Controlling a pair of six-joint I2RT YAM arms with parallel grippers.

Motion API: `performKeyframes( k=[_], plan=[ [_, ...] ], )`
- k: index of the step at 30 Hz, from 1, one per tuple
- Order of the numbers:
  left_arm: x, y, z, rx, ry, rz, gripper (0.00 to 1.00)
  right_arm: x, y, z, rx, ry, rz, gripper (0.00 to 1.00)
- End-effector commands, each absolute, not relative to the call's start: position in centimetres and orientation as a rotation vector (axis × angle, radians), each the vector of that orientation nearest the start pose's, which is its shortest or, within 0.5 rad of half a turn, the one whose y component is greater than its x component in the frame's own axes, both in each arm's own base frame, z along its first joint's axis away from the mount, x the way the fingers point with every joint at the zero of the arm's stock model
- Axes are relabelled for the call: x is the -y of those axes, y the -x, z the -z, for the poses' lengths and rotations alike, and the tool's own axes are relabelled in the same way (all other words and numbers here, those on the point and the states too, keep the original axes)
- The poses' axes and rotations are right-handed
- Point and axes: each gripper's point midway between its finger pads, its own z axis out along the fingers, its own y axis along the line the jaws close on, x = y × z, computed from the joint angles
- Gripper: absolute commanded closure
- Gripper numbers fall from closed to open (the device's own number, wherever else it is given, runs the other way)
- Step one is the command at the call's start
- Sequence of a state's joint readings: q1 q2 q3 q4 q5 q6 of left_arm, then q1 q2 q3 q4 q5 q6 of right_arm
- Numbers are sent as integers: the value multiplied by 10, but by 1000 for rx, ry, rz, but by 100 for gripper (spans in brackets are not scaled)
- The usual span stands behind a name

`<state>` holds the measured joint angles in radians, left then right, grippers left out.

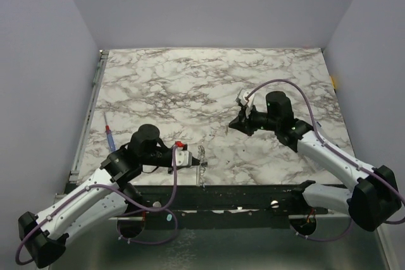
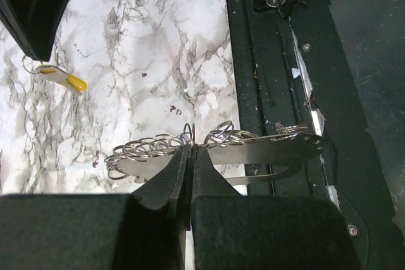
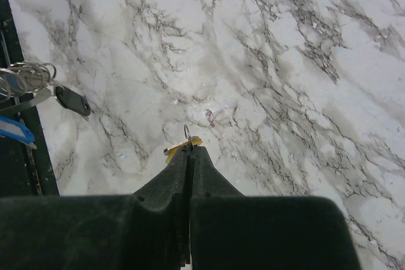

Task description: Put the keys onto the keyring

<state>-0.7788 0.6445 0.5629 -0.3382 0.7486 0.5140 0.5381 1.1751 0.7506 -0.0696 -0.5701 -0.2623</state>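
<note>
My left gripper (image 1: 195,161) is shut on a ring of the keyring (image 2: 253,147), a flat metal bar strung with several wire rings, and holds it over the table's near edge. The keyring also shows in the top view (image 1: 202,164). My right gripper (image 1: 232,126) is shut on the small ring of a yellow-tagged key (image 3: 181,146) and holds it well above the marble, apart from the keyring. The same key (image 2: 61,78) hangs under the right fingers (image 2: 31,11) in the left wrist view. A black tag (image 3: 73,100) and a blue tag (image 3: 15,130) hang at the keyring (image 3: 25,77).
A thin red-and-blue stick (image 1: 109,136) lies at the table's left side. A black rail (image 1: 253,193) runs along the near edge, also seen in the left wrist view (image 2: 266,80). Grey walls close in the left, back and right sides.
</note>
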Motion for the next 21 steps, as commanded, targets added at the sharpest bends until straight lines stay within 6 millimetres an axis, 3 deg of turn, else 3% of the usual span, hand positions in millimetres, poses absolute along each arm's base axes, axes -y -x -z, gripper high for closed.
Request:
performKeyframes(
  k=[1, 21],
  plan=[
    [254, -98, -219, -1130, -1550, 938, 100, -255, -240, -189, -1672, 1137, -809, 99],
    [281, -113, -233, -1150, -1576, 1025, 100, -253, -193, -250, -1505, 1197, -947, 99]
  ],
)
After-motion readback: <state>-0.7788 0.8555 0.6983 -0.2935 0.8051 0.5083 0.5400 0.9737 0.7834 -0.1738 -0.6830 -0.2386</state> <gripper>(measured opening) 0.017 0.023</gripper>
